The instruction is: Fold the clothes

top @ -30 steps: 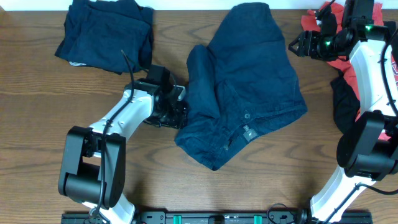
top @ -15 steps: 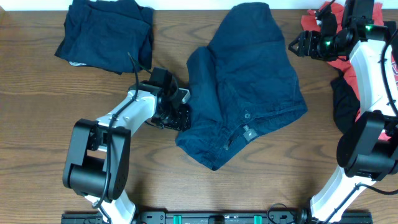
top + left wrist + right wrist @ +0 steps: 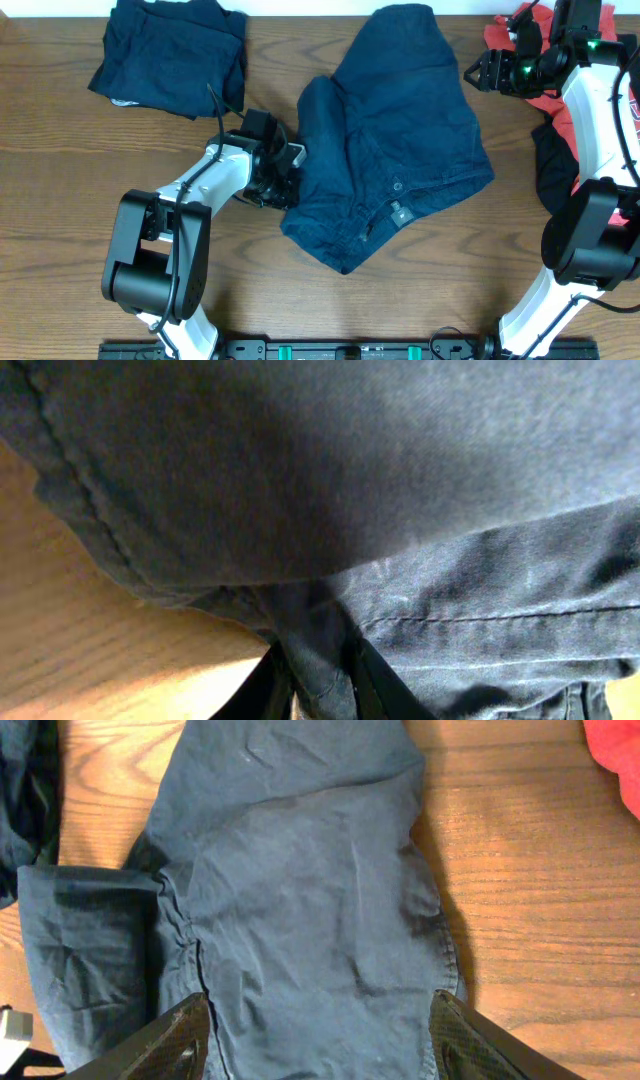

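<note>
1. We see the navy shorts lying spread and rumpled across the middle of the table. The waistband end points toward the near edge, and the legs reach up toward the far edge.
2. On the waistband we make out a button and, just below it, a small pale tag.
3. The left gripper sits low at the left edge of the shorts, touching the cloth where one leg is doubled over.
4. In the left wrist view its dark fingers stand close together with a fold of the shorts' hem pinched between them, so we read this gripper as closed on the navy shorts.
5. The right gripper hangs near the far right of the table, beside the upper right edge of the shorts and apart from them.
6. In the right wrist view its fingers are spread wide with nothing between them; the shorts lie on the table under this open gripper.
7. A navy pile rests at the far left corner, well apart from the shorts.
8. At the far right we see the coral-red T-shirt, partly hidden by the right arm, with a black garment just below it.
</note>
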`<act>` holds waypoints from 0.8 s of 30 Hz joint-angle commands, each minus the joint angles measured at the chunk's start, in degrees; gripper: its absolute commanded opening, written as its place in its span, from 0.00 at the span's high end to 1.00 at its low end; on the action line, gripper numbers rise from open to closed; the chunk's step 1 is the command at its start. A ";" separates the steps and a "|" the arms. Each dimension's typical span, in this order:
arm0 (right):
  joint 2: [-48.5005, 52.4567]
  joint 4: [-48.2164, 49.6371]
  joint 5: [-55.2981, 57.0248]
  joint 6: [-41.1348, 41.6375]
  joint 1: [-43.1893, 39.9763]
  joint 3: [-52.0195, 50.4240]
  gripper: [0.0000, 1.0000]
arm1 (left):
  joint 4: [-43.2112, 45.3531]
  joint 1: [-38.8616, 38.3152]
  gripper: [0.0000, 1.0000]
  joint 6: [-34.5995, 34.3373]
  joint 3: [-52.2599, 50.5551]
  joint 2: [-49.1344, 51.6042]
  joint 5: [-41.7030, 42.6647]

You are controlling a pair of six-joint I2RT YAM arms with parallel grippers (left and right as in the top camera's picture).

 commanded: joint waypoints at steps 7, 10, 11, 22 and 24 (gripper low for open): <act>0.20 0.61 0.44 0.55 1.70 1.22 0.31 | -5.84 1.40 0.79 -1.73 5.62 -3.19 0.13; 0.20 0.63 0.66 0.55 1.70 1.22 0.30 | -5.79 1.40 0.79 -1.73 5.86 -5.27 0.13; 0.20 0.59 0.85 0.52 1.70 1.22 0.30 | -5.81 1.40 0.79 -1.73 5.86 -5.95 0.13; 0.20 -1.53 0.83 0.50 2.60 1.22 0.31 | -7.54 2.03 0.94 -14.40 5.86 -13.11 -19.15; 0.20 -2.34 0.85 0.26 3.50 1.20 0.31 | -8.52 3.21 0.94 -17.53 5.86 -16.20 -23.39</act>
